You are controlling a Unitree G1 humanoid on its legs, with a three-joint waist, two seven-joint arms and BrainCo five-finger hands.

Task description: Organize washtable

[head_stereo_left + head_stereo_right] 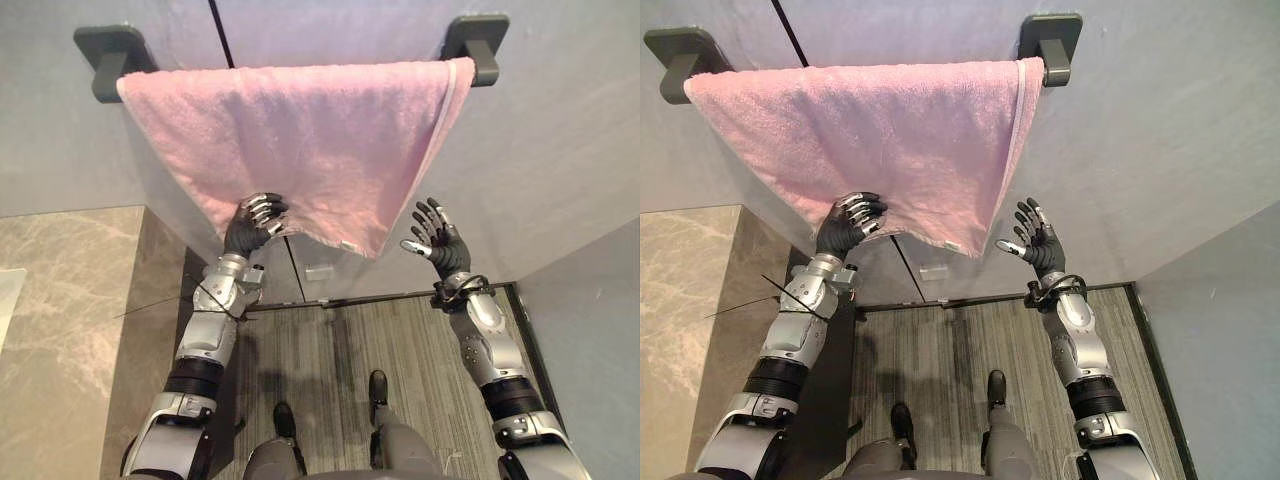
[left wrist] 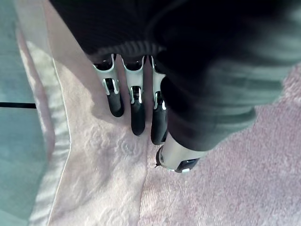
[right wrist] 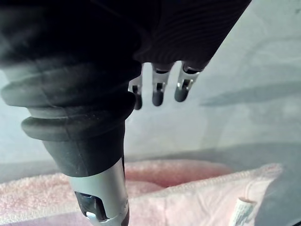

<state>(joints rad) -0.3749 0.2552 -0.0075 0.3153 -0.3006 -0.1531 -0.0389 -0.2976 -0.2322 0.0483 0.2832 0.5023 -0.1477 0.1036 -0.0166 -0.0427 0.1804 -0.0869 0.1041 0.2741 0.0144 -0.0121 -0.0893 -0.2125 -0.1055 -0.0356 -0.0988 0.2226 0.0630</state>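
A grey wall [image 1: 560,150] carries a rail [image 1: 110,60] with a pink towel [image 1: 300,140] draped over it. The towel looks soft, light and limp, and is probably best pinched at its lower hem or a corner. The left hand [image 1: 250,228] rests on its front near the lower edge, and I cannot tell whether it grips; the right hand [image 1: 438,245] hovers spread wide and empty beside the lower right corner

Both eye views, barely offset, face the towel [image 1: 300,140] from the head. Each wrist view looks along its own hand: that of the left hand [image 2: 136,110] right against the towel, that of the right hand [image 3: 157,92] farther off.
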